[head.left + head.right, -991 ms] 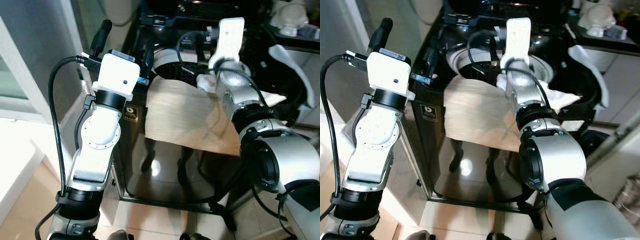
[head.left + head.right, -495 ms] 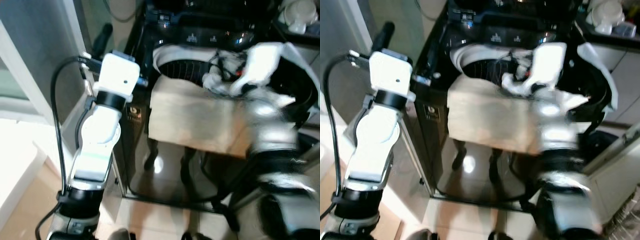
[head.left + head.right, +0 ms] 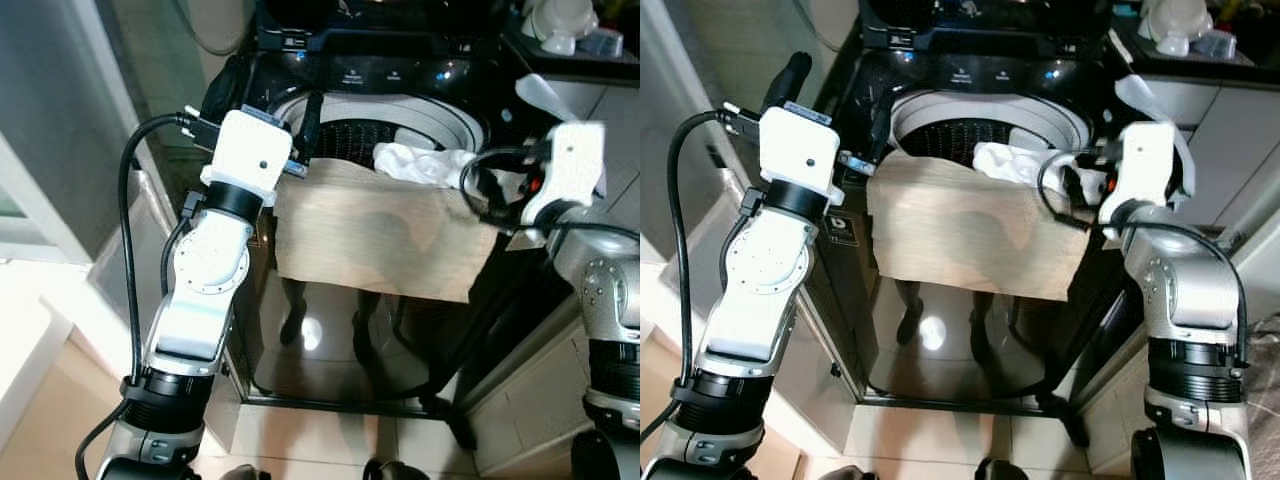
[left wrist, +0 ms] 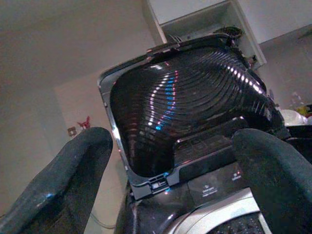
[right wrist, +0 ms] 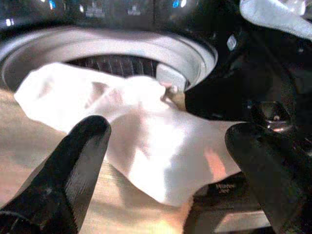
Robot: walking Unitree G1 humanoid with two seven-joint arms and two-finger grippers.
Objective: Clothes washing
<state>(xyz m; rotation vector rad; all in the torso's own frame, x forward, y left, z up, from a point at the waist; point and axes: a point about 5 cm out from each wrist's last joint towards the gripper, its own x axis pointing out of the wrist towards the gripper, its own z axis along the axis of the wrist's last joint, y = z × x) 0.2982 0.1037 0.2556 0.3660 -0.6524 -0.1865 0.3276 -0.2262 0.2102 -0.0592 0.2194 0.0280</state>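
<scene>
Black glossy top-loading washing machine (image 3: 980,75): stood directly ahead of the robot, drum opening exposed, ribbed black lid (image 4: 190,107) raised upright behind the control panel.
Beige rectangular cloth (image 3: 380,235): draped over the front rim of the machine, most of it hung down the front panel, upper edge laid at the drum opening.
Crumpled white garment (image 5: 141,131): laid on the rim at the right side of the opening, partly on top of the beige cloth, partly over the grey drum ring (image 5: 122,41).
Left gripper (image 4: 170,161): held up at the machine's left front corner, aimed toward the raised lid; fingers (image 4: 63,180) spread wide, nothing between them.
Right gripper (image 5: 170,161): held at the machine's right side, just beside the white garment and pointed at it; fingers (image 5: 73,161) spread apart, garment seen in the gap but not pinched.
Tiled floor (image 3: 330,425): pale and shiny, seen below the machine.
</scene>
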